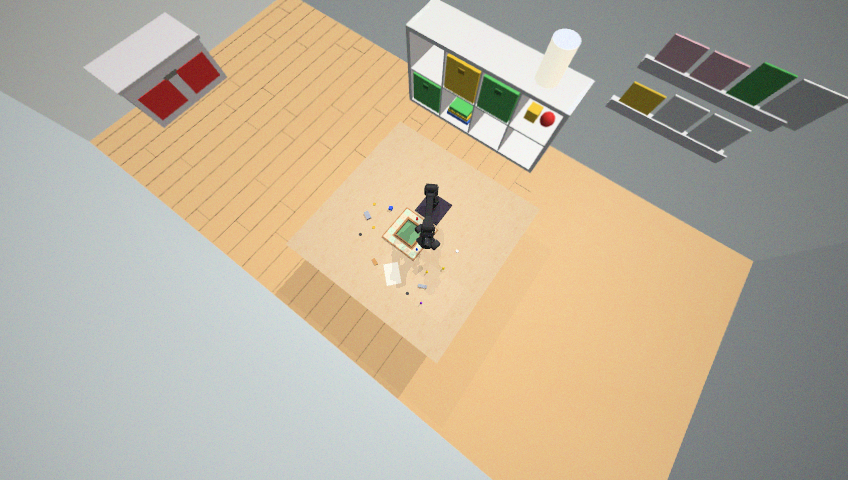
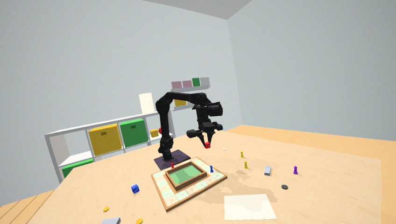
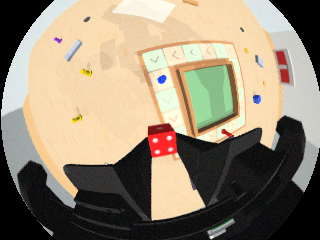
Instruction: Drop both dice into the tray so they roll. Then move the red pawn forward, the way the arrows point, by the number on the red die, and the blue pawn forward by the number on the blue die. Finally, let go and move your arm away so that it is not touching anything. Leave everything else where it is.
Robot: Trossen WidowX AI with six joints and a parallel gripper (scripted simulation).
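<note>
My gripper (image 2: pixel 207 143) (image 3: pixel 161 138) is shut on the red die (image 2: pixel 207 144) (image 3: pixel 162 140) and holds it in the air, beside the board's far right corner. The game board (image 2: pixel 216 178) (image 3: pixel 155 60) carries a green tray (image 2: pixel 184 175) (image 3: pixel 208 91) in its middle. The red pawn (image 2: pixel 172 165) (image 3: pixel 227 134) stands on the board's far edge. The blue pawn (image 2: pixel 211 168) (image 3: pixel 162 79) stands on the board's right edge. The blue die (image 2: pixel 135 189) (image 3: pixel 256 99) lies on the table left of the board. In the top view the arm (image 1: pixel 429 226) hangs over the board's edge.
Two yellow pawns (image 2: pixel 242 154) (image 2: pixel 245 164), a purple pawn (image 2: pixel 295 170), a grey block (image 2: pixel 267 170), a black disc (image 2: pixel 284 186) and a white sheet (image 2: pixel 248 206) lie right of the board. Yellow discs (image 2: pixel 106 209) lie front left. A shelf (image 2: pixel 105 138) stands behind.
</note>
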